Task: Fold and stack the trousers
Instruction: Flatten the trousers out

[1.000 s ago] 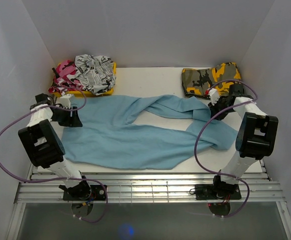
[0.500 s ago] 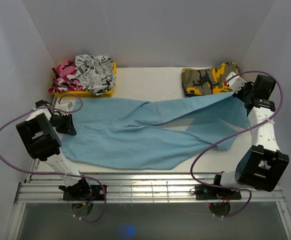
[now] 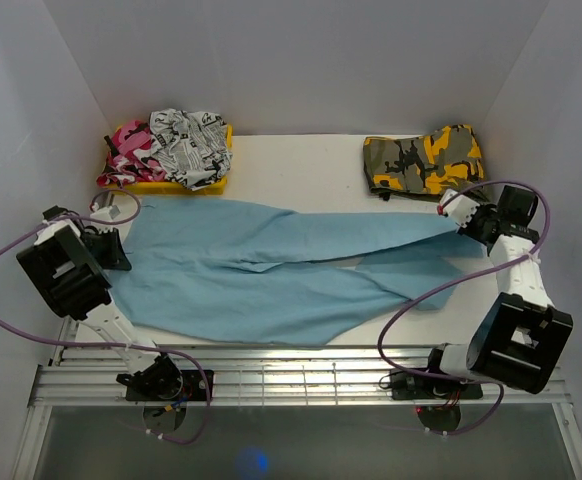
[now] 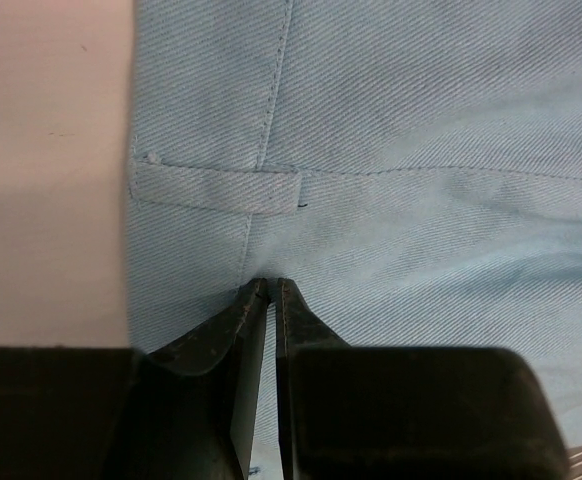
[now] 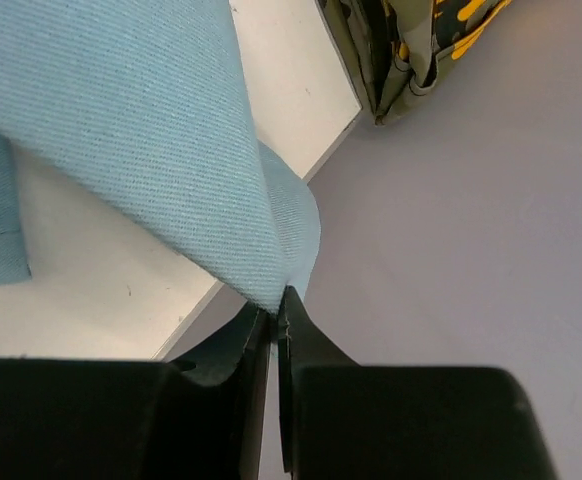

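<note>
The light-blue trousers [image 3: 271, 265] lie stretched across the white table [image 3: 301, 165], waist at the left, legs running right. My left gripper [image 3: 111, 250] is shut on the trousers at the waistband, whose belt loop shows in the left wrist view [image 4: 216, 185], with its jaws pressed together on the cloth [image 4: 269, 287]. My right gripper [image 3: 463, 222] is shut on the end of the upper leg and holds it taut near the table's right edge; in the right wrist view [image 5: 274, 298] the cloth [image 5: 141, 120] rises from its jaws. The lower leg lies flat.
A yellow tray [image 3: 176, 183] with pink and black-and-white camouflage clothes [image 3: 186, 140] stands at the back left. A folded green-and-orange camouflage garment [image 3: 421, 158] lies at the back right, also in the right wrist view [image 5: 401, 40]. White walls close both sides.
Both arms have drawn apart, left arm leftward and right arm rightward and higher. The crumpled upper leg has been pulled straight and the trousers now lie stretched across the table.
</note>
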`<move>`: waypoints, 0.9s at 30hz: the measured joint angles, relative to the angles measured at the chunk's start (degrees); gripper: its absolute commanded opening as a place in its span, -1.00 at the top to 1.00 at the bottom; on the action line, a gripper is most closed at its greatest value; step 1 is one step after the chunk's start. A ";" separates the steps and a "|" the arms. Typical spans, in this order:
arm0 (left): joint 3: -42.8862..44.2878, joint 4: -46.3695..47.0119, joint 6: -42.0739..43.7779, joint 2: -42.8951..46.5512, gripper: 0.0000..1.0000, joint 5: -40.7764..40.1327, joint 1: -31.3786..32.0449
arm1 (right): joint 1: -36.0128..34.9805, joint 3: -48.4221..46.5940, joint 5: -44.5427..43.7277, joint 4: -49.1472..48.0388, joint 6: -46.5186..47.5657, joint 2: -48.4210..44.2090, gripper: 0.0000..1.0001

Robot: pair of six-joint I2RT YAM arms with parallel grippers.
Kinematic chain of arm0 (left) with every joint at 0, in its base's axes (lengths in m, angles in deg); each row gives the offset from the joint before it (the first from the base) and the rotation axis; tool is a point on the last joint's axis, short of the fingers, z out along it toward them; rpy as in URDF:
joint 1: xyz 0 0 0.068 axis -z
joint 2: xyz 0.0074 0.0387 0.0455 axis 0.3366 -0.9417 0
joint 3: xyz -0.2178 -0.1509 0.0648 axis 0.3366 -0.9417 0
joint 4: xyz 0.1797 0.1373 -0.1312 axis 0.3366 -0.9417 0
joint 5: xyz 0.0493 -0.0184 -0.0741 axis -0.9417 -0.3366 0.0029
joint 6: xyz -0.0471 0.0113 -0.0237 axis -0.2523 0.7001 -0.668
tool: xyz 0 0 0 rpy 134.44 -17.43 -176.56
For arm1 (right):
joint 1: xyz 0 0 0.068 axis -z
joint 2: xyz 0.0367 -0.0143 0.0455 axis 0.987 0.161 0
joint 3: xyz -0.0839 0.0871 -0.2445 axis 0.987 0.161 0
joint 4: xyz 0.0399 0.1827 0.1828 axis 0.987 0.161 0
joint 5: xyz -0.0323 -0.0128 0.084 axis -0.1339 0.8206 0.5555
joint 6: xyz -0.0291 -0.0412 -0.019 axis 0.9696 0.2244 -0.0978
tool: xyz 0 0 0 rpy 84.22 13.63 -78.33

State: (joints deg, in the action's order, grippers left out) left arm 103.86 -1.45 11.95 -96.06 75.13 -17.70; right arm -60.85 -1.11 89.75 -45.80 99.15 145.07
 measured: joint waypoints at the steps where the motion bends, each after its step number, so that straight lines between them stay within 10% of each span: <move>1: 0.02 0.11 0.15 0.00 0.55 -0.02 -0.35 | 0.02 0.33 0.83 1.31 0.17 -1.38 0.85; 15: 0.66 -0.28 0.31 -0.42 0.61 -0.02 -0.79 | -9.92 -43.39 1.86 3.43 -12.41 25.11 0.85; 23: 0.55 -0.02 0.35 -0.28 0.62 -0.20 -0.83 | -4.79 -5.03 3.82 -6.25 -3.21 -10.19 0.85; 27: 0.57 -0.02 0.46 -0.28 0.62 -0.28 -0.85 | -0.15 12.28 1.51 -13.51 3.56 -7.96 0.85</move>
State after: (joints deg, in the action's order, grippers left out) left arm 104.43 -1.47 12.41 -96.34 74.85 -18.55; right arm -61.01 11.18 91.26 -59.31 102.71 137.11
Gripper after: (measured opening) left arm 0.193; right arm 0.085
